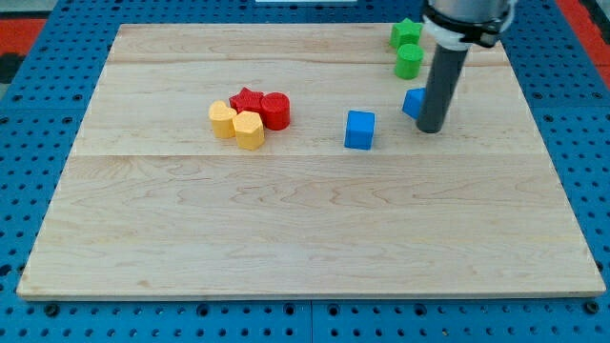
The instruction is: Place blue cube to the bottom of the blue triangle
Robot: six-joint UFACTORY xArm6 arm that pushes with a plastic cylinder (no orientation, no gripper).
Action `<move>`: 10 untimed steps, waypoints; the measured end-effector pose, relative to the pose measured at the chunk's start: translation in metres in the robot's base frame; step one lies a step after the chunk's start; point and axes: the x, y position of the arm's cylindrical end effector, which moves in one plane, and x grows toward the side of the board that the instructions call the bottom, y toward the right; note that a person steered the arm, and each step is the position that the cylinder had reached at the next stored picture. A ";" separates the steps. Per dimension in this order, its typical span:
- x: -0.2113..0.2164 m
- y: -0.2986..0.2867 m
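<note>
A: Wooden board on blue pegboard, 1 view only. Blue cube sits mid-board, a bit toward the view's right. Blue triangle is up and to the view's right of it, half hidden behind my rod.

B: Tip position?

A: My tip is down just beside the triangle, on its right in view; touching or not, can't tell. No pincer on this rig, just the rod, so nothing to open or hold.

B: Risk?

A: Main one, as I judge it: any move toward the view's left shoves the triangle and the target spot shifts. Second: an off-centre push spins the cube past the spot below it.

B: Others?

A: 2 green blocks at the view's top, red and yellow cluster to the left. Well apart, low risk.
</note>
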 end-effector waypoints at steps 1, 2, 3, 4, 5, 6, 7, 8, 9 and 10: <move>-0.007 0.020; -0.034 -0.002; -0.034 -0.017; -0.006 -0.018; 0.049 -0.014; 0.068 -0.110; 0.044 -0.183; 0.011 -0.175; 0.008 -0.129; 0.008 -0.092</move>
